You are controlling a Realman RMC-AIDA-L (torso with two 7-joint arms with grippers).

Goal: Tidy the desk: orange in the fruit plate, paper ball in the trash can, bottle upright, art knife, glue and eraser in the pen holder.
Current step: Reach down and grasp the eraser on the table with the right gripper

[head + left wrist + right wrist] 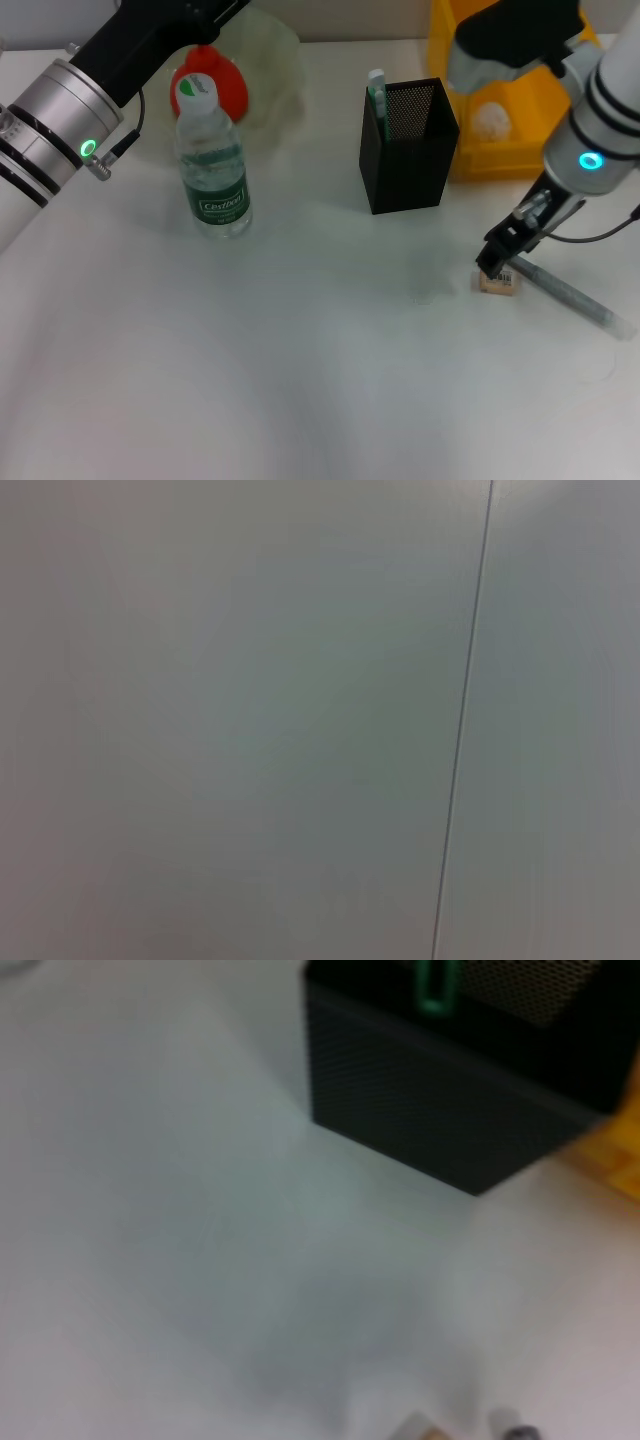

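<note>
The orange [222, 88] lies in the pale-green fruit plate [275, 55] at the back left. The bottle [212, 165] stands upright in front of it. My left arm reaches over the orange to the top edge, where its gripper [205, 25] is mostly hidden. The black pen holder [408, 150] holds a green-and-white glue stick [377, 98]. The paper ball [490, 120] lies in the yellow trash can [520, 160]. My right gripper [498, 264] is open just above the beige eraser [499, 284] on the table. The grey art knife [572, 297] lies beside it.
The pen holder [450, 1100] and a corner of the trash can [612, 1155] show in the right wrist view, with the eraser [420, 1428] and the knife tip [515, 1432] at its edge. The left wrist view shows only a plain grey surface.
</note>
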